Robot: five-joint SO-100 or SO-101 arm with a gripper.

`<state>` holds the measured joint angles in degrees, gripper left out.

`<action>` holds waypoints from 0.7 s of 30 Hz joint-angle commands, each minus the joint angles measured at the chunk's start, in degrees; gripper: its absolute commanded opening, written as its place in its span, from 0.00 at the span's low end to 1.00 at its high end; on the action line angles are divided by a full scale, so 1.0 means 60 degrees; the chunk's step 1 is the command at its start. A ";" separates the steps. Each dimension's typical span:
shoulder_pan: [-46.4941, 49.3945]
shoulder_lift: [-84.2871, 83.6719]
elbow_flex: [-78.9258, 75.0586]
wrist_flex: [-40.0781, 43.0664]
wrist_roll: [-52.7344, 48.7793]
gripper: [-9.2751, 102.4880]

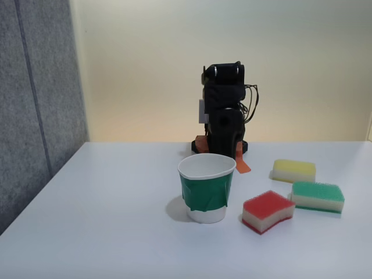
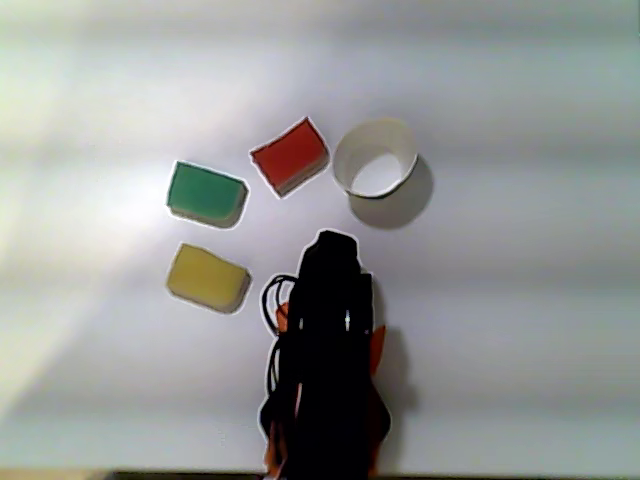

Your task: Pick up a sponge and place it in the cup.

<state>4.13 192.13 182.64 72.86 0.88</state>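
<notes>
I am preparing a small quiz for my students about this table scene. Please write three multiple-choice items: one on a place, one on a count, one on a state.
1. In the fixed view, where does the red-topped sponge lie?
A. inside the cup
B. on the table right of the cup
C. on the green-topped sponge

2. How many sponges are on the table?
A. two
B. three
C. five

3. How does the cup stand?
A. upright, nothing visible inside
B. tipped over
C. upside down

Key: 1 B, it rests beside the cup. 2 B, red, green-topped sponge, yellow-topped sponge. 3 A, its mouth faces up.
</notes>
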 commanded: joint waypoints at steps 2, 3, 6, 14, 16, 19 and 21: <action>0.0044 0.0132 0.0439 0.0088 -0.0571 0.08; 0.0044 0.0132 0.0439 0.0088 -0.0586 0.08; 0.0044 0.0132 0.0439 0.0088 -0.0483 0.08; 0.0059 0.0132 0.0439 0.0146 0.0029 0.08; 0.0073 0.0132 0.0439 0.0146 -0.0059 0.08; 0.0425 0.0132 0.0396 -0.0190 -0.0776 0.08; 0.0615 0.0059 0.0015 -0.0132 -0.0747 0.08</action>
<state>6.24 192.13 182.64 71.63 -2.64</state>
